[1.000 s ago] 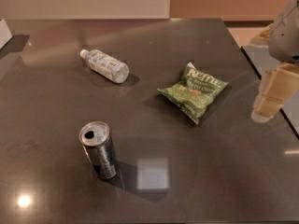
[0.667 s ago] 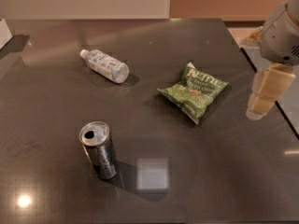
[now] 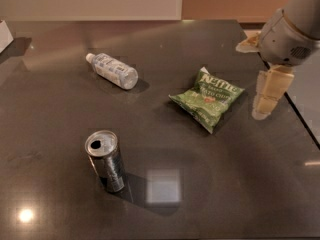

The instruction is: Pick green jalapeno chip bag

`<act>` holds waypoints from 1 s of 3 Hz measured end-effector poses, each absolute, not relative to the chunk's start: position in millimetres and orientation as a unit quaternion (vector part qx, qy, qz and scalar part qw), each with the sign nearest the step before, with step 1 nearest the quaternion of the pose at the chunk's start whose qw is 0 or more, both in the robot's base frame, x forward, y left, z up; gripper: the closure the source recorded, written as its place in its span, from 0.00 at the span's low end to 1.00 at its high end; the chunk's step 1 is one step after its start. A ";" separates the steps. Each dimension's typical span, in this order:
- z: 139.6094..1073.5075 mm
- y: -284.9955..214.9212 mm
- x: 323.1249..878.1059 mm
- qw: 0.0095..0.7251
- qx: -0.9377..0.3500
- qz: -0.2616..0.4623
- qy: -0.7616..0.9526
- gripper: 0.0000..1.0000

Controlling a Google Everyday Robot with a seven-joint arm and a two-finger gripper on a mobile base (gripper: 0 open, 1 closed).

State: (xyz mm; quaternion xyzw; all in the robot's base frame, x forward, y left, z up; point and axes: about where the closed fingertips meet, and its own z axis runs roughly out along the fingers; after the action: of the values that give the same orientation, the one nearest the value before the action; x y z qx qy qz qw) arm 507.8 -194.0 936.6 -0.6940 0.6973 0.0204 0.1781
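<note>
Chip bag (image 3: 209,98) just beside claw (image 3: 263,106)

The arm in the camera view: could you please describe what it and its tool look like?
The arm is a smooth, rounded grey housing with a small dark grille patch. Its tool, at the view's right edge beside the green jalapeno chip bag, is cream-coloured and blocky, in stepped segments. No cables show.

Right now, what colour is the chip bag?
The chip bag is green with white lettering, in the camera view; the hand hangs beside it.
</note>
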 end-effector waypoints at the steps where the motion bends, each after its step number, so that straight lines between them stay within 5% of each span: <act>1: 922.6 -188.7 528.5 0.172 -0.707 0.041 0.685 0.00; 3: 880.9 -180.2 567.5 0.144 -0.717 0.059 0.679 0.00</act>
State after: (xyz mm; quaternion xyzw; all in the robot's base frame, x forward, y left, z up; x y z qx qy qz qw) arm 567.5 -180.2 880.9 -0.7174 0.6791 0.0591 0.1440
